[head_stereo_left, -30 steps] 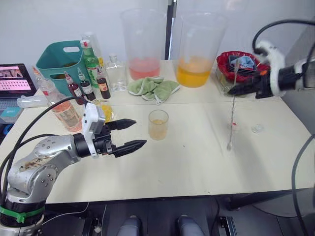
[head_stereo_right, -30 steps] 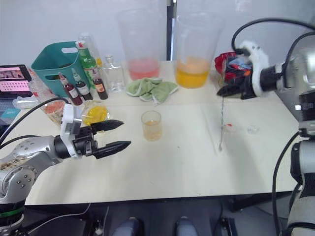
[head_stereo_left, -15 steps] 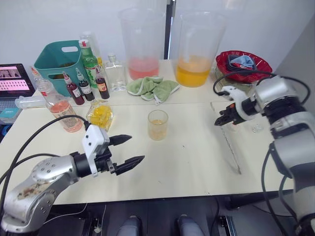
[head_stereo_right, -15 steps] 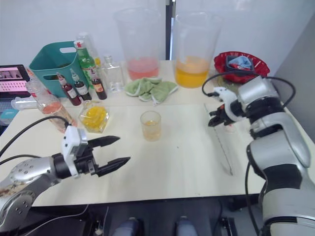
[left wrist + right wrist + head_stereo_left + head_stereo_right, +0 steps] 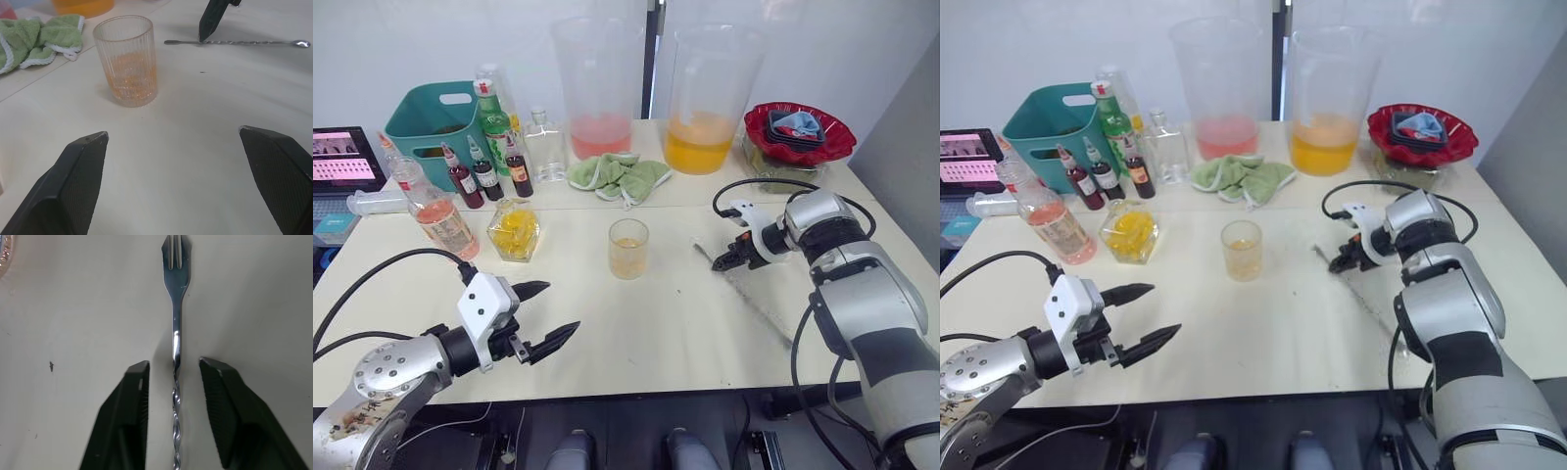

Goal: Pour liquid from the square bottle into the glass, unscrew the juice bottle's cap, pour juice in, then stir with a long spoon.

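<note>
— Where is the glass point(image 5: 627, 248) to be found?

— It is stood upright near the middle of the table point(image 5: 685, 323), about half full of pale orange liquid. Everything else can be placed from it.

— And the long spoon point(image 5: 234, 43)?

— It is laid flat on the table well to the right of the glass. In the right wrist view its twisted shaft is seen running between the two fingers, ending in a small fork-like tip. The right gripper point(image 5: 722, 260) is lowered over it, its fingers set narrowly apart on either side of the shaft — no contact with the metal is visible.

— The left gripper point(image 5: 544, 315)?

— It is held low over the table in front of the glass and to its left, fingers spread wide, nothing between them.

— The bottles?

— The squat square bottle point(image 5: 514, 230) with its yellow liquid is stood to the left of the glass. Further left, the juice bottle point(image 5: 434, 213) is seen standing upright, some pink-orange juice visible in it. Whether a cap is on it cannot be told.

— Behind the glass?

— A green cloth point(image 5: 619, 174) is crumpled there, and beyond it two large clear pitchers are stood — one with pink liquid point(image 5: 599, 88), one with orange point(image 5: 703, 93).
</note>
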Motion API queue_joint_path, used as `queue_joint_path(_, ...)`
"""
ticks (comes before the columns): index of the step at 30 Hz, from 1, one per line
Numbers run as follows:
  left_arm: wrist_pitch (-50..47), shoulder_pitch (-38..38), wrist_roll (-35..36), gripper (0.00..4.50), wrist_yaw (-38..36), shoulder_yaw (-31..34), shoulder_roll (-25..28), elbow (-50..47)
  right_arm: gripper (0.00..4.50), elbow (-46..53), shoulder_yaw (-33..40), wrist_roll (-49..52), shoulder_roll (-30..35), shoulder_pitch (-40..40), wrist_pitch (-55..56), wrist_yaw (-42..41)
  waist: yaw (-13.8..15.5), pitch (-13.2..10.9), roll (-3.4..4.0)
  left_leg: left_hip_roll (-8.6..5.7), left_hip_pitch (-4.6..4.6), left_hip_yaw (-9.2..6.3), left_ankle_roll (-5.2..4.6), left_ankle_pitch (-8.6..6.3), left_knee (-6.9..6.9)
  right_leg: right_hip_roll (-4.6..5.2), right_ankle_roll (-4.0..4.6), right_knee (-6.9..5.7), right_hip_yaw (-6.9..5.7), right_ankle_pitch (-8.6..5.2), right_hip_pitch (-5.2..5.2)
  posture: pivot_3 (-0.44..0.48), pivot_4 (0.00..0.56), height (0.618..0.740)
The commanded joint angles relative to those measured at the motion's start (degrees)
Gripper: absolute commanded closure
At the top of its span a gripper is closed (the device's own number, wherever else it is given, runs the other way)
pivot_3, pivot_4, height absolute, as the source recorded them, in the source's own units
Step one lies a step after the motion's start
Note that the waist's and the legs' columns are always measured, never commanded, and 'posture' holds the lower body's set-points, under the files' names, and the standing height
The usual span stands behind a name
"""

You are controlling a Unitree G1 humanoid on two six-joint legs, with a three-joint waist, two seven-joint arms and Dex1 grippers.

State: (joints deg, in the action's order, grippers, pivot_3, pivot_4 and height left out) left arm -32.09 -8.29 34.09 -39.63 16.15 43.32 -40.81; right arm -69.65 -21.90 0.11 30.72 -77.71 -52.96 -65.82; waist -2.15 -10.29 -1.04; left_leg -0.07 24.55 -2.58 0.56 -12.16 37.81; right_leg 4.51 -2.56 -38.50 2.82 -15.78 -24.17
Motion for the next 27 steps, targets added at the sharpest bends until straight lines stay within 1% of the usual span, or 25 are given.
queue_joint_path(1, 2.9, -1.2, -0.7, 0.0, -1.9, 2.3, 0.4, 1.4, 1.42, 3.3, 3.1, 0.0, 2.9, -2.2, -1.3, -1.2, 0.0, 0.0, 0.0, 0.0, 0.0, 0.0, 0.0, 0.0, 0.0, 0.0, 0.0, -0.01, 0.0, 0.0, -0.02, 0.0, 0.15, 0.74)
queue_joint_path(3, 3.9, -1.7, -1.1, 0.0, -2.4, 3.5, 0.2, 3.1, 0.73, 5.9, 3.9, 0.1, 4.8, -1.8, -1.9, -2.8, 0.1, 0.0, 0.01, 0.0, 0.01, -0.01, 0.0, 0.0, 0.0, 0.0, 0.0, -0.02, -0.01, 0.0, -0.02, 0.0, 0.15, 0.74)
queue_joint_path(5, 5.0, -2.7, -1.8, 0.0, -2.9, 4.4, 0.0, 4.8, 0.09, 11.0, 5.5, 2.0, 7.9, -0.1, -4.8, -5.8, 0.2, 0.0, 0.01, -0.01, 0.01, 0.0, 0.0, 0.0, 0.0, 0.02, 0.0, 0.0, -0.01, 0.0, -0.01, 0.0, 0.15, 0.74)
queue_joint_path(6, 5.8, -3.4, -2.2, 0.0, -3.6, 5.0, 0.0, 5.8, 0.02, 14.4, 6.9, 3.3, 9.4, 1.3, -6.3, -6.4, 0.2, 0.0, 0.01, -0.01, 0.02, -0.01, 0.0, 0.0, 0.0, 0.02, 0.0, 0.02, -0.01, 0.0, -0.01, 0.0, 0.15, 0.74)
queue_joint_path(10, 7.8, -4.7, -2.0, 0.0, -4.4, 8.1, -1.3, 10.9, 0.02, 28.7, 15.3, 9.1, 14.8, 9.8, -8.6, -5.8, 0.4, 0.0, 0.01, 0.02, -0.01, -0.03, -0.02, -0.01, -0.03, 0.01, 0.0, 0.09, -0.06, 0.0, 0.05, 0.0, 0.15, 0.74)
queue_joint_path(13, 10.6, -6.0, -3.6, 0.0, -6.0, 9.8, -1.3, 14.8, 0.02, 39.2, 23.8, 13.3, 16.3, 17.7, -8.1, -2.1, 0.4, 0.0, 0.0, 0.03, 0.0, -0.01, -0.02, -0.01, -0.02, 0.01, 0.0, 0.13, -0.05, 0.0, 0.07, 0.0, 0.15, 0.74)
queue_joint_path(14, 12.0, -6.2, -4.6, 0.0, -6.2, 10.4, -1.3, 16.8, 0.02, 43.4, 27.5, 14.4, 16.5, 21.6, -5.9, 0.0, 0.4, 0.0, 0.01, 0.03, 0.0, -0.02, -0.02, -0.01, -0.01, 0.01, -0.01, 0.11, -0.05, 0.0, 0.08, 0.0, 0.15, 0.74)
queue_joint_path(15, 12.9, -6.6, -5.1, 0.0, -6.2, 10.9, -1.6, 18.1, 0.02, 47.0, 34.7, 16.8, 14.3, 25.7, 0.6, 3.5, 0.5, 0.0, 0.0, 0.02, -0.01, 0.01, -0.02, -0.01, -0.02, 0.01, -0.01, 0.11, -0.03, 0.0, 0.07, 0.0, 0.15, 0.74)
queue_joint_path(16, 13.8, -6.8, -5.5, 0.0, -6.5, 11.3, -1.6, 19.2, 0.02, 50.2, 39.8, 18.6, 12.3, 28.7, 5.1, 6.4, 0.6, 0.0, -0.01, 0.03, -0.01, -0.01, -0.02, -0.01, -0.03, 0.0, -0.01, 0.1, -0.05, 0.0, 0.08, 0.0, 0.15, 0.74)
queue_joint_path(17, 14.7, -7.6, -6.1, 0.0, -6.5, 11.9, -1.8, 19.8, 0.02, 53.9, 43.9, 17.9, 10.8, 33.8, 10.9, 10.8, 0.7, 0.0, -0.01, 0.03, -0.01, -0.02, -0.02, -0.01, -0.01, 0.0, -0.01, 0.08, -0.06, 0.0, 0.1, 0.0, 0.15, 0.74)
queue_joint_path(18, 15.4, -8.2, -6.4, 0.0, -6.9, 12.4, -1.7, 20.4, 0.02, 56.9, 45.9, 17.3, 9.7, 37.3, 14.1, 14.0, 0.8, 0.0, -0.02, 0.03, 0.0, 0.01, -0.02, -0.01, -0.03, 0.01, -0.01, 0.09, -0.02, 0.0, 0.08, 0.0, 0.15, 0.74)
queue_joint_path(20, 15.8, -8.5, -6.1, 0.0, -6.4, 13.8, -2.2, 22.0, 0.02, 60.9, 53.9, 27.7, 7.2, 42.3, 12.5, 8.8, 1.3, 0.0, -0.02, 0.01, -0.02, 0.01, -0.02, -0.01, -0.01, 0.05, -0.01, 0.07, -0.03, 0.0, 0.11, 0.0, 0.15, 0.74)
queue_joint_path(21, 16.3, -8.5, -6.3, 0.0, -6.2, 14.0, -2.5, 23.1, 0.02, 62.8, 55.0, 30.1, 7.1, 46.0, 13.4, 5.8, 1.4, 0.0, -0.02, 0.01, -0.02, 0.03, -0.02, -0.01, 0.0, 0.06, -0.01, 0.09, -0.01, 0.0, 0.12, 0.0, 0.15, 0.74)
queue_joint_path(23, 18.0, -8.4, -7.4, 0.0, -6.3, 14.0, -2.7, 25.2, 0.02, 65.3, 54.2, 29.8, 7.3, 52.7, 18.8, 3.0, 1.7, 0.0, -0.01, 0.02, -0.06, 0.0, -0.02, -0.01, 0.02, 0.06, -0.01, 0.09, -0.03, 0.0, 0.18, 0.0, 0.15, 0.74)
queue_joint_path(25, 19.0, -8.2, -7.7, 0.0, -6.6, 14.4, -2.7, 26.8, 0.02, 66.6, 53.8, 31.0, 6.9, 56.5, 21.2, 1.8, 1.4, 0.0, -0.01, 0.05, -0.41, -0.01, -0.02, -0.02, 0.0, 0.03, -0.01, 0.29, -0.07, -0.01, 0.62, 0.0, 0.15, 0.74)
queue_joint_path(26, 20.3, -8.0, -8.4, 0.0, -6.2, 14.3, -3.0, 28.2, 0.02, 65.9, 53.7, 30.4, 6.8, 59.5, 24.3, 0.5, 1.3, 0.0, -0.01, 0.12, -0.69, -0.01, -0.02, -0.02, -0.05, -0.03, -0.02, 0.53, -0.11, -0.01, 0.99, 0.0, 0.15, 0.74)
queue_joint_path(27, 21.3, -7.8, -9.0, 0.0, -5.9, 14.4, -3.2, 29.2, 0.02, 65.4, 53.5, 29.9, 6.8, 61.7, 26.8, -0.3, 1.3, 0.0, -0.01, 0.13, -0.82, 0.02, -0.02, -0.02, -0.05, -0.02, -0.02, 0.54, -0.09, -0.01, 1.12, 0.0, 0.15, 0.74)
